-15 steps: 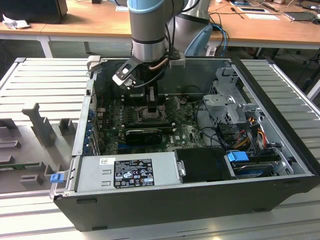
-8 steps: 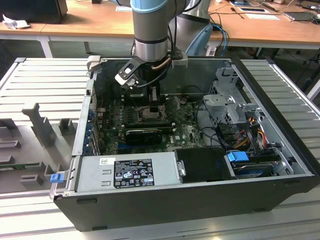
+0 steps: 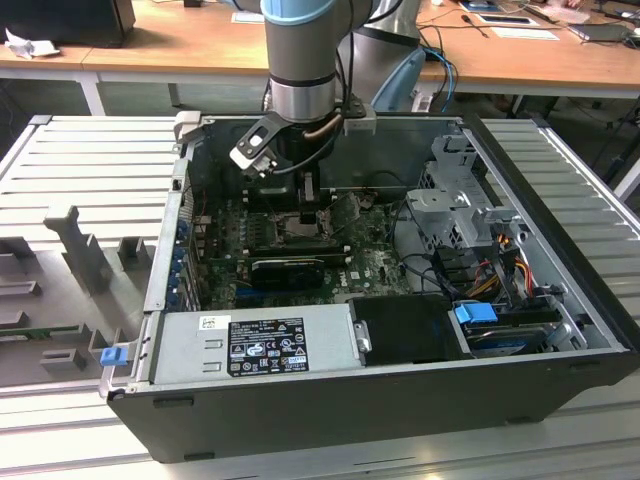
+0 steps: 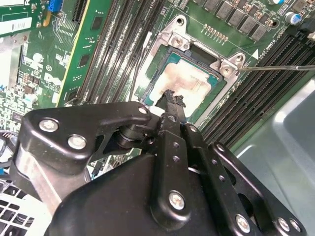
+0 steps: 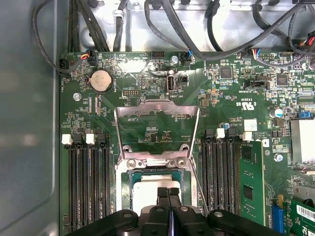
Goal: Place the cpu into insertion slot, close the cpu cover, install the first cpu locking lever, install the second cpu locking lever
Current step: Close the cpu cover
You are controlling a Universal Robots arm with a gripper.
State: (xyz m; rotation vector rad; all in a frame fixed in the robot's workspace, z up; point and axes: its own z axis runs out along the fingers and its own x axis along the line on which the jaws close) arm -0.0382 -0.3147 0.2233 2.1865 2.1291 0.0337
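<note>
Tool (image 4: 173, 100) closed tight w/ nothing held; tips just over cpu (image 4: 191, 78), cpu cover (image 5: 157, 104) open.

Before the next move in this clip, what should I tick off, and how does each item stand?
1. cpu seated in socket: ok, lies flat inside.
2. cpu cover closed: not ok, it stands open.
3. locking lever latched: not ok, it sticks out free.
4. jaws shut: ok, tips together over the cpu.
5. tips clear of the cpu: cannot tell.
</note>
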